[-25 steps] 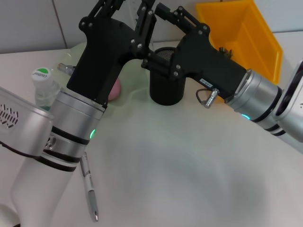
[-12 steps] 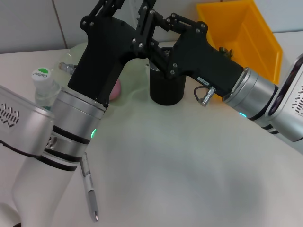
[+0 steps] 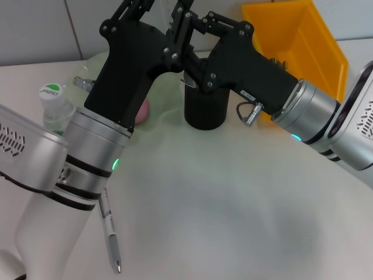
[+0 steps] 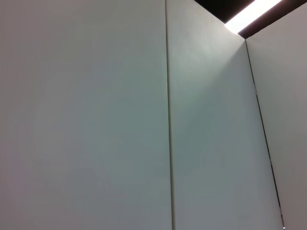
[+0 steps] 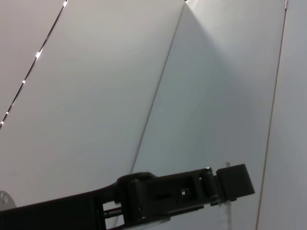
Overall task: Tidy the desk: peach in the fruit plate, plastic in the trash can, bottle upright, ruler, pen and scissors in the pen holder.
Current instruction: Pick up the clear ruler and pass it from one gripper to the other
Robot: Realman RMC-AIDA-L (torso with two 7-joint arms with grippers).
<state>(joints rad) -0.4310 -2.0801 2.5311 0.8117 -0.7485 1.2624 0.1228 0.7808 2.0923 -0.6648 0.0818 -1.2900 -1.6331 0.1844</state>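
The black mesh pen holder (image 3: 205, 114) stands at the back centre of the table. My right gripper (image 3: 204, 38) hangs well above its rim, reaching in from the right. My left gripper (image 3: 152, 13) is raised high beside it, partly out of frame. A pink peach (image 3: 142, 111) lies on the pale green plate (image 3: 166, 102), mostly hidden by my left arm. The bottle with a green cap (image 3: 51, 100) stands upright at the left. A pen (image 3: 111, 233) lies on the table near the front. A thin clear strip (image 5: 225, 206), perhaps the ruler, shows in the right wrist view.
A yellow bin (image 3: 300, 41) stands at the back right. A small metal connector sticks out from my left gripper. The left wrist view shows only wall panels.
My right gripper has stayed almost in place above the pen holder. The left arm has stayed put.
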